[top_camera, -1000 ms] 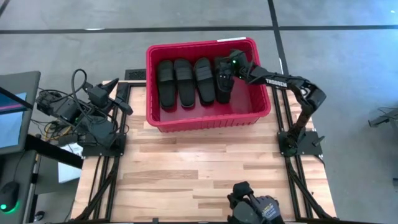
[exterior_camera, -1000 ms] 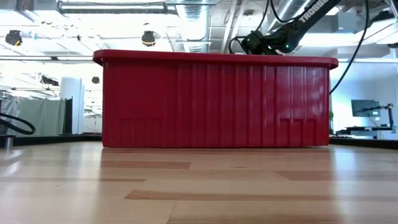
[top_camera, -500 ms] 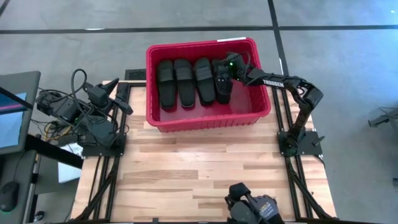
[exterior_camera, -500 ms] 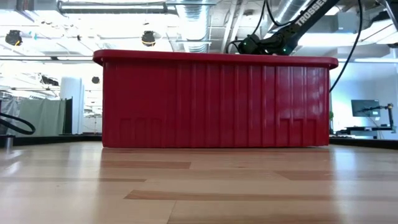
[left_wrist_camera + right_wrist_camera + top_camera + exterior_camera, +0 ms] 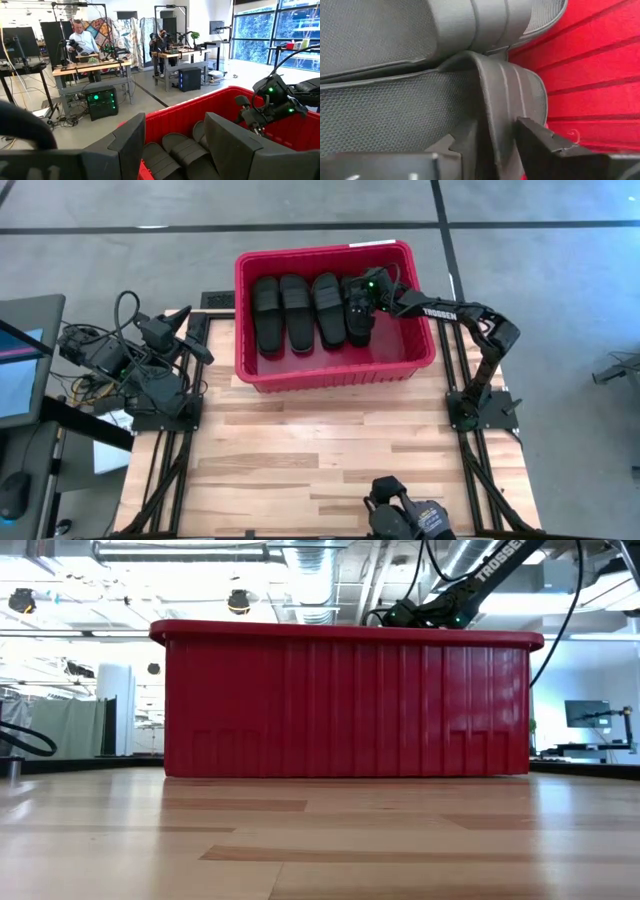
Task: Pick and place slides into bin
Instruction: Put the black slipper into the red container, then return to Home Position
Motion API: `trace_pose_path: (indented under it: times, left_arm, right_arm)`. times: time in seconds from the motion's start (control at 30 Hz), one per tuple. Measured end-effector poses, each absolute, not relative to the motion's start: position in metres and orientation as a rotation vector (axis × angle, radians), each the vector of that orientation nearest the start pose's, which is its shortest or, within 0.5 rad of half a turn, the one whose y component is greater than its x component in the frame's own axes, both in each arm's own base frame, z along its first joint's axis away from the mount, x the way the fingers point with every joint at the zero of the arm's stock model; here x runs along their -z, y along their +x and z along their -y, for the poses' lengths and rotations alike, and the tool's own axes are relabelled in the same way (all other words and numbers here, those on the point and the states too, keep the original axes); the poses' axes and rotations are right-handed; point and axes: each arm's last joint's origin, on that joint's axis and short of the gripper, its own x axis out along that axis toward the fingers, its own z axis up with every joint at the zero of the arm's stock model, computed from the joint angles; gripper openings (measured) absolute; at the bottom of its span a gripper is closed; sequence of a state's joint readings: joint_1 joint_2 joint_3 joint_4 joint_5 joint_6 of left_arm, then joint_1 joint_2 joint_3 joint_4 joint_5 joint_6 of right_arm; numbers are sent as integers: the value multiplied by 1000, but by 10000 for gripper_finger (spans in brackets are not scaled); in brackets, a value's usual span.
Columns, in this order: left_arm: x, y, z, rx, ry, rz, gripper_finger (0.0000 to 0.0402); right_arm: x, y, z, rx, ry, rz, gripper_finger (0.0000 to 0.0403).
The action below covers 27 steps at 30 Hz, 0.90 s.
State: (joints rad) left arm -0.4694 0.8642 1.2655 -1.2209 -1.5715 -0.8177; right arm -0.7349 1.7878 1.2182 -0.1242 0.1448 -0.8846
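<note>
The red bin [image 5: 320,255] stands at the table's far edge, and several black slides [image 5: 300,310] lie side by side on its floor. My right gripper [image 5: 362,298] reaches down into the bin's right part, over the rightmost slide [image 5: 358,320]. In the right wrist view its fingers are apart on either side of that slide's strap [image 5: 495,100]. The slide lies beside the others, close to the bin's red wall [image 5: 590,75]. My left gripper [image 5: 175,150] waits open and level at the table's left side [image 5: 185,320], with nothing between its fingers. My right gripper comes slanting down from the bin's right, with one finger [image 5: 540,145] outside the strap's edge [image 5: 502,135] and the other under the strap. I cannot tell whether either finger touches it. The slide rests on the bin floor against its neighbour.
Bare wooden table [image 5: 330,450] lies between the bin and the near edge, where a black device [image 5: 405,518] stands. A monitor and cables [image 5: 60,360] crowd the left side. Beyond the table, people work at benches [image 5: 82,40].
My right gripper has sunk a little deeper into the bin and shifted slightly toward the table's near edge. The rightmost slide has come down from a tilt and now lies alongside the others.
</note>
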Motion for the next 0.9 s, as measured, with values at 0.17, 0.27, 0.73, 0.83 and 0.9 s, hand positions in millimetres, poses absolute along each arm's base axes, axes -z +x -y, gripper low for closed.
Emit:
trace_pose_path:
  times: [0.17,0.27,0.73,0.83,0.9]
  left_arm:
    - [-406,100,18,-1100,1,-3,192]
    - [-405,101,19,-1100,6,-6,192]
    - [-404,103,20,-1088,5,-20,192]
    - [-404,105,21,-1088,9,-24,192]
    - [-403,106,22,-1079,10,-36,192]
  right_arm:
    - [-219,285,263,491,-567,-1003,172]
    - [-224,284,261,497,-573,-996,209]
    - [-234,277,250,427,-570,-1030,260]
    - [-234,278,247,416,-570,-1037,260]
    - [-237,278,246,420,-572,-1029,260]
